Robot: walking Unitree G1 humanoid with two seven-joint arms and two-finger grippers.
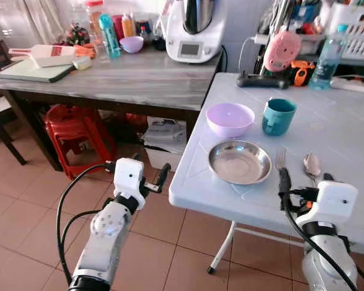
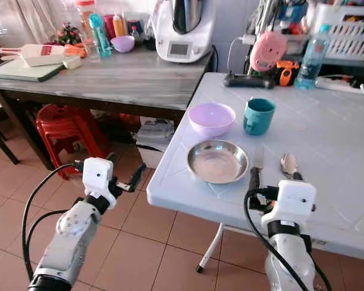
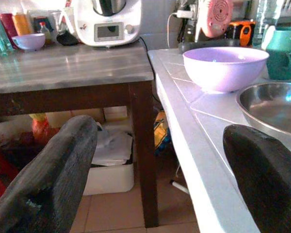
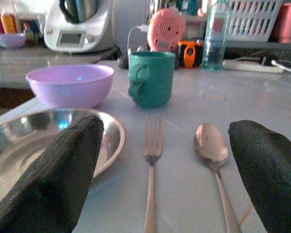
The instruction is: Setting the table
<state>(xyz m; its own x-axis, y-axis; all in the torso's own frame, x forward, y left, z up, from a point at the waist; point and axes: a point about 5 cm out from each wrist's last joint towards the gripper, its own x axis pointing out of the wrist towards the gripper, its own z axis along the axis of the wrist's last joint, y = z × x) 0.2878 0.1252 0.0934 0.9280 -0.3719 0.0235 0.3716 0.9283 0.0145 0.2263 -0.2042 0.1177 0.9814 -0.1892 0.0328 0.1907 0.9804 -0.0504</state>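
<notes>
My right gripper (image 1: pixel 303 182) sits spread and empty at the white table (image 1: pixel 340 133) edge, straddling fork (image 4: pixel 152 145) and spoon (image 4: pixel 211 145) handles beside the steel plate (image 1: pixel 239 161). Any fwd nudge w/ fingers this high should pass over the cutlery. Left gripper (image 1: pixel 151 179) is spread too, off the edge.

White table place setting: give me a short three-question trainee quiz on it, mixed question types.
1. True or false: the fork lies between the steel plate and the spoon.
2. Which stands beside the purple bowl? A) teal mug B) water bottle C) red stool
3. Fill in: the right gripper is ___, empty, at the table's near edge.

Key: 1 true; 2 A; 3 open.
</notes>
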